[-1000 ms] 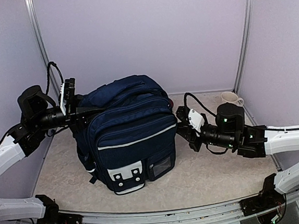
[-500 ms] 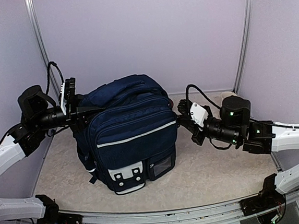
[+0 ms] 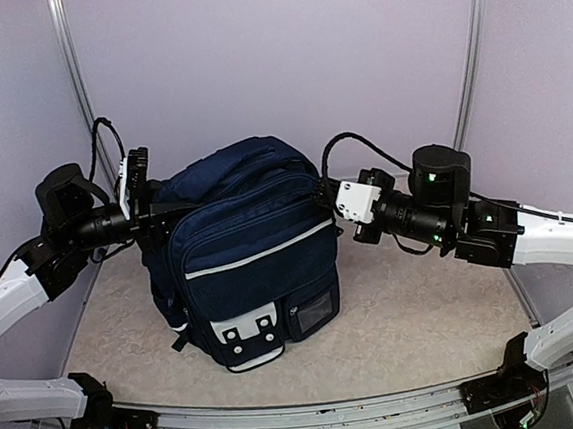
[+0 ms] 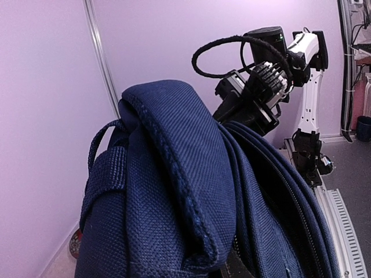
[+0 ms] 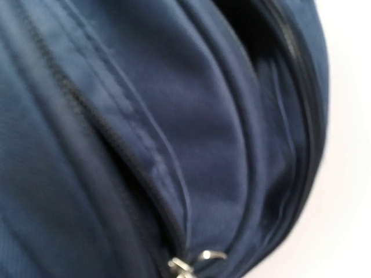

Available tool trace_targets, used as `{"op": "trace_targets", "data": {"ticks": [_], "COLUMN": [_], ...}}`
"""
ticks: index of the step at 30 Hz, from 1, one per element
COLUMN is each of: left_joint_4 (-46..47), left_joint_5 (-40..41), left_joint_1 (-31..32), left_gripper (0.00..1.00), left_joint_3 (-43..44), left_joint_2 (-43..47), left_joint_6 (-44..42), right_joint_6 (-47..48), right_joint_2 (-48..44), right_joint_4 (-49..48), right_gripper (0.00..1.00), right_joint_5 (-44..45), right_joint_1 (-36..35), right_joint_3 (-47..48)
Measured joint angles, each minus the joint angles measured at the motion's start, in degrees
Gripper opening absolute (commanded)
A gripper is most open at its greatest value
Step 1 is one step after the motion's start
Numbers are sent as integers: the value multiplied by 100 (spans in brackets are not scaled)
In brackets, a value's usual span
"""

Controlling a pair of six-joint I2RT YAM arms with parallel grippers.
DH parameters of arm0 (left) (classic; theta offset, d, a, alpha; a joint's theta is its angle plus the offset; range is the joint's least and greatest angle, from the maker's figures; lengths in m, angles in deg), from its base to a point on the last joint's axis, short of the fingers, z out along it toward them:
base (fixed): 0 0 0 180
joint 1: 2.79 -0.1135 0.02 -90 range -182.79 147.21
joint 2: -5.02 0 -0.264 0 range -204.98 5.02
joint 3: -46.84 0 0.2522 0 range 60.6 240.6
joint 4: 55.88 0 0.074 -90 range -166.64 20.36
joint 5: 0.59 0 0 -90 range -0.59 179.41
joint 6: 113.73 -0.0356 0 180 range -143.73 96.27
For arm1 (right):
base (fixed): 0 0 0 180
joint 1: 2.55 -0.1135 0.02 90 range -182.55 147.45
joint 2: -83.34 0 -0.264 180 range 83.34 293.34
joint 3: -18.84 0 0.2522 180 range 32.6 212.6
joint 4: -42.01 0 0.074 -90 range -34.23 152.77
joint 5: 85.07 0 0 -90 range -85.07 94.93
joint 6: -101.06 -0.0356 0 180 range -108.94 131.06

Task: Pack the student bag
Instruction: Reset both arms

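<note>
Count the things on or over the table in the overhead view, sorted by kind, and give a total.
Backpack: 1
Robot arms: 2 (left arm, right arm)
Total: 3

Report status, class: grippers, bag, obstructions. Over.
Left gripper apparently pinching top left edge of student bag. Right gripper shut at bag's upper right, beside a zip pull. Bag upright on table. No obstruction seen.
</note>
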Motion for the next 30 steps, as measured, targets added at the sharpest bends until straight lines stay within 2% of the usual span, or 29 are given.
{"op": "trace_targets", "data": {"ticks": [3, 7, 13, 20, 23, 27, 28, 30], "left_joint_4": [2, 4, -46, -85, -83, -72, -59, -35], "left_joint_5": [175, 807, 1631, 1943, 2009, 2041, 2046, 2065], "left_joint_1": [28, 181, 540, 782, 859, 914, 922, 942], "left_gripper": [0, 0, 0, 0, 0, 0, 0, 0], "left_joint_3": [0, 125, 496, 562, 562, 562, 562, 562], "left_joint_2": [0, -122, -542, -612, -625, -634, -638, -647], "left_joint_6": [76, 372, 678, 870, 970, 1110, 1143, 1209], "right_joint_6": [407, 1220, 3008, 5213, 5733, 5984, 5989, 5956], "right_joint_2": [52, 107, 369, 970, 1095, 1106, 1106, 1104], "right_joint_4": [4, -223, -501, -127, 11, 157, 173, 166], "right_gripper": [0, 0, 0, 0, 0, 0, 4, 20], "right_joint_5": [-155, -356, -466, -581, -723, -953, -1010, -1069], "right_joint_1": [2, 4, 37, 70, 70, 66, 61, 55], "right_joint_3": [107, 120, 284, 1399, 1652, 1716, 1716, 1705]}}
